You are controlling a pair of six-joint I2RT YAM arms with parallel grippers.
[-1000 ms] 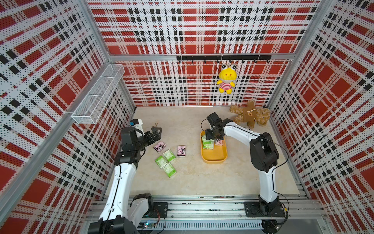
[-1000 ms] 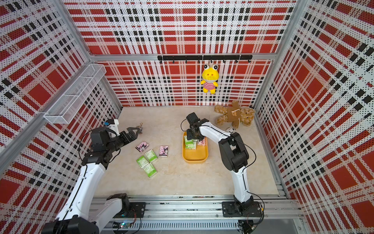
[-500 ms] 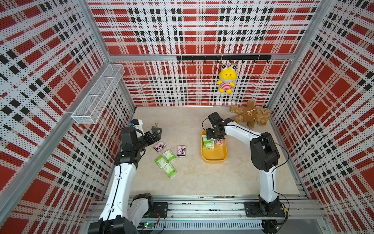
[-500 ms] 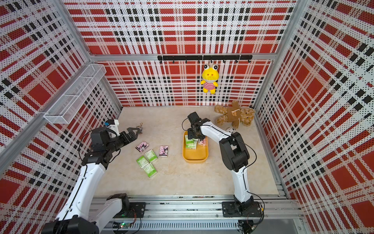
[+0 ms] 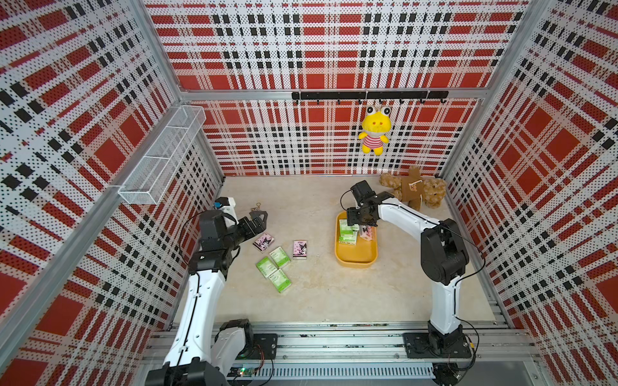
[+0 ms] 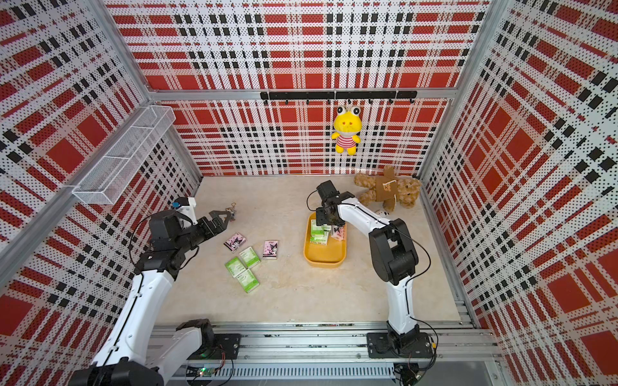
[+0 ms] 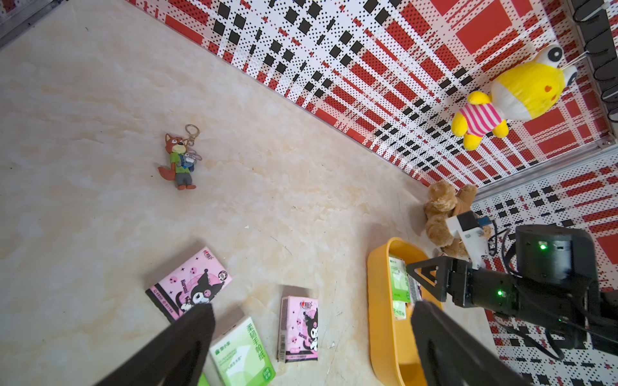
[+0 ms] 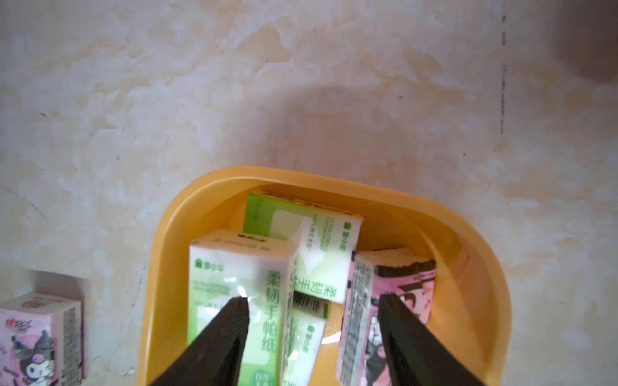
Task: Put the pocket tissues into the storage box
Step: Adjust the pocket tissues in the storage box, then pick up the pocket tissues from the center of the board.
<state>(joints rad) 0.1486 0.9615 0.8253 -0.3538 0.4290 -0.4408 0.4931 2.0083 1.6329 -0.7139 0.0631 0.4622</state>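
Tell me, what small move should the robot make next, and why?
Probably move the right gripper left out of the box toward the nearest pink pack outside it. Five packs lie outside the storage box, and the right gripper hangs open over that box, holding nothing.

A: What sort of place is shown?
B: A lab robot cell is suggested: a marble-look tabletop [image 5: 317, 300] is enclosed by perforated plaid panels [image 5: 334, 50] in aluminium frames.
A: What else is seen?
B: A left arm [image 5: 200, 300] and a right arm [image 5: 441, 300] are bolted to a slotted rail [image 5: 334, 341]; a hook bar [image 5: 368, 95] and wire basket [image 5: 160, 157] are mounted on the walls.
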